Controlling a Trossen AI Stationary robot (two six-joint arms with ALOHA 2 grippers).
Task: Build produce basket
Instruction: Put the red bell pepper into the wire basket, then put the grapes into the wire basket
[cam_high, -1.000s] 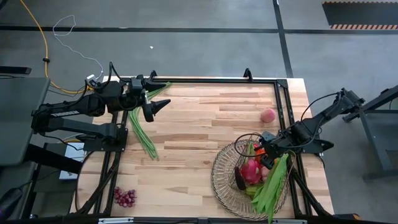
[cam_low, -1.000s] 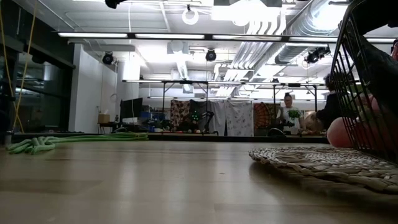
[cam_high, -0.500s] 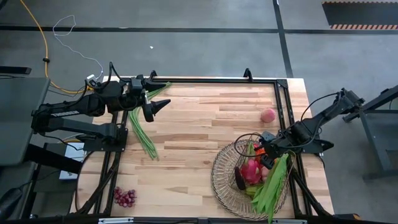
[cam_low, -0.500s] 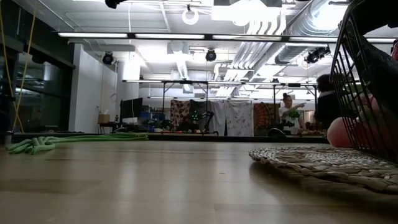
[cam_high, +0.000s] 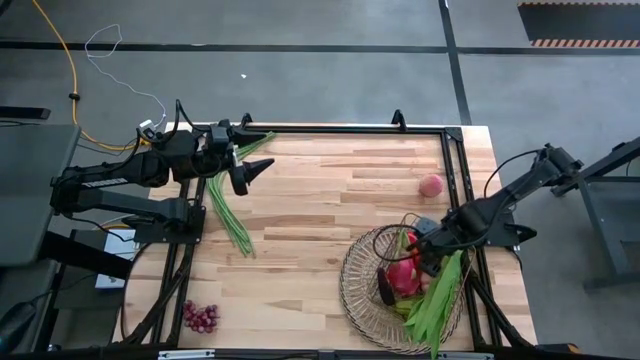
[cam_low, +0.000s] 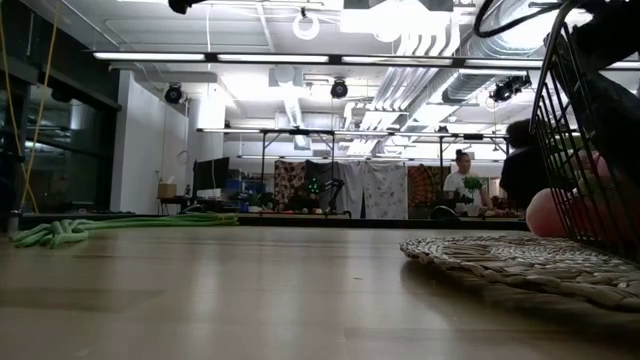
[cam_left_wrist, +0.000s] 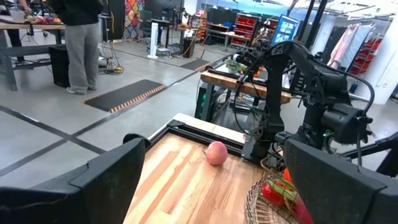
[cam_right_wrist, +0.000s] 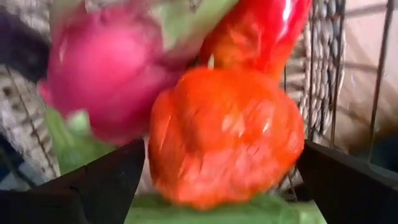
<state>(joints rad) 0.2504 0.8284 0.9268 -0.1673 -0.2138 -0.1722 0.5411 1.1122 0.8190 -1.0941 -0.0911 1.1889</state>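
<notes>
The tan lattice basket (cam_high: 347, 290) sits at the table's near right. It holds a pink dragon fruit (cam_high: 403, 275), a bunch of broad green leaves (cam_high: 440, 297), a dark eggplant (cam_high: 385, 290) and a red pepper (cam_right_wrist: 264, 31). My right gripper (cam_high: 425, 243) is open over the basket's far side. Its fingers stand on either side of the orange-red pumpkin (cam_right_wrist: 224, 137), which lies by the green leaves beside the dragon fruit (cam_right_wrist: 106, 68). My left gripper (cam_high: 262, 168) is open and waits at the far left, next to a loose bean bunch (cam_high: 228, 212). My right gripper has the pumpkin (cam_right_wrist: 186, 143) in the gap between its open fingers, coming at it from the table's right and slanting down into the basket. I cannot tell whether either finger touches the pumpkin.
A peach (cam_high: 430, 185) lies on the bare wood at the far right, also seen in the left wrist view (cam_left_wrist: 216, 152). Purple grapes (cam_high: 200, 317) lie near the near left corner. The table's middle is bare wood. People stand in the room behind the table.
My right gripper has turned and come down a little over the basket. A person in the room behind has moved.
</notes>
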